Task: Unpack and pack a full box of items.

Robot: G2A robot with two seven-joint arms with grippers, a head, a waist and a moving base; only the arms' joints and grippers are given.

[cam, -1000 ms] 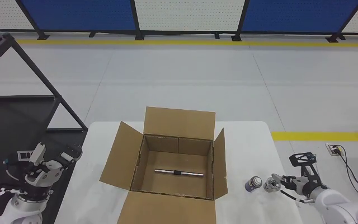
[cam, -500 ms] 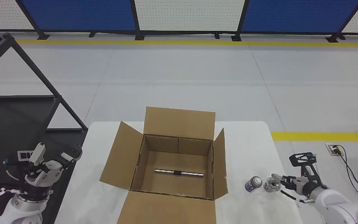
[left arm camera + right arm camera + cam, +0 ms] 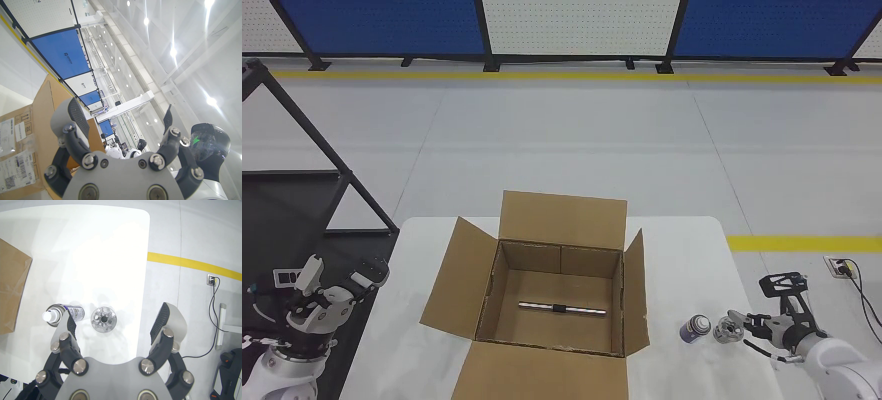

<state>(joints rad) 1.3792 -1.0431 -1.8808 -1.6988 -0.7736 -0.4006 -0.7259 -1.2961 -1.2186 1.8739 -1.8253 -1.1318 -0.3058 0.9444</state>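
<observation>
An open cardboard box (image 3: pixel 554 296) stands mid-table with its flaps spread; a thin metal rod (image 3: pixel 560 307) lies on its floor. To the right of the box a small spray can (image 3: pixel 696 327) (image 3: pixel 56 315) stands upright, with a grey metal gear-like part (image 3: pixel 729 328) (image 3: pixel 103 322) beside it. My right gripper (image 3: pixel 117 321) hangs open above the table's right edge, the metal part below and between its fingers, untouched. My left gripper (image 3: pixel 121 117) is open and empty, off the table's left side and tilted up toward the ceiling, the box wall (image 3: pixel 28 136) beside it.
The white table (image 3: pixel 682 260) ends close to the right of the metal part. A black rack (image 3: pixel 302 200) stands at the left. On the floor to the right are a yellow line (image 3: pixel 189 263) and a wall socket with a cable (image 3: pixel 212 281).
</observation>
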